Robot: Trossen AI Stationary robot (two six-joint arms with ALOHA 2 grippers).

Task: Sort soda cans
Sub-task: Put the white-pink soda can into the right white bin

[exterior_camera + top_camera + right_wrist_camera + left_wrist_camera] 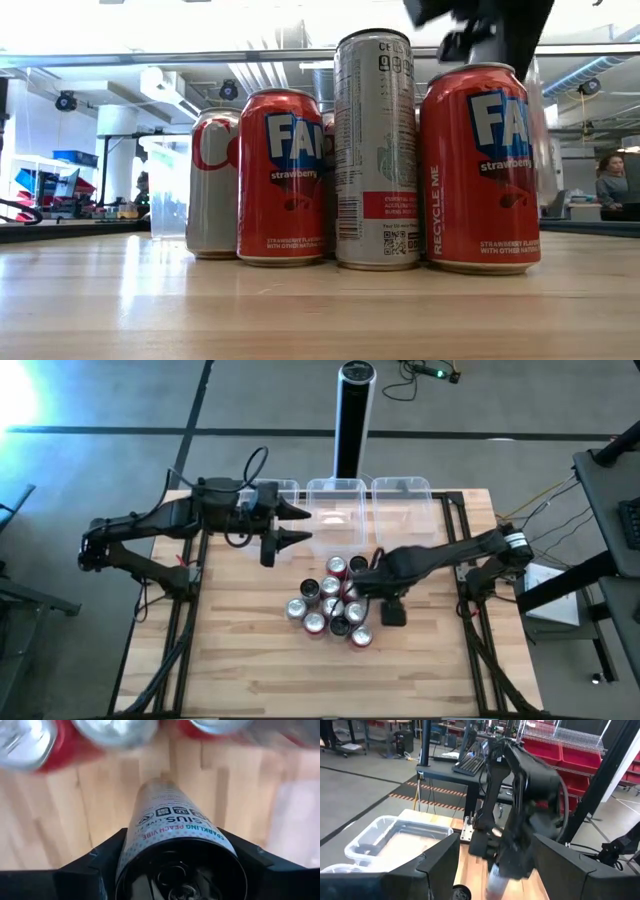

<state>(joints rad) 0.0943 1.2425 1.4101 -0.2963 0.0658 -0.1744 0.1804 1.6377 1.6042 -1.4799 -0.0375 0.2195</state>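
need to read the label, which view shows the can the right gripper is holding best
The right wrist view: the held can fills the frame between the right gripper's jaws, its "sparkling peach" print readable. The high view shows only the right gripper over the can cluster, hiding it. The left wrist view shows a blurred silver can under the arm. The low view doesn't clearly show it.

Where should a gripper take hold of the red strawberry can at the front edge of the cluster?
Probably grip the red strawberry can around its straight side wall, about mid-height, coming from the front right, where the table is bare. It stands upright at the cluster's edge, with other cans crowding its back and left. The right gripper holds a silver can.
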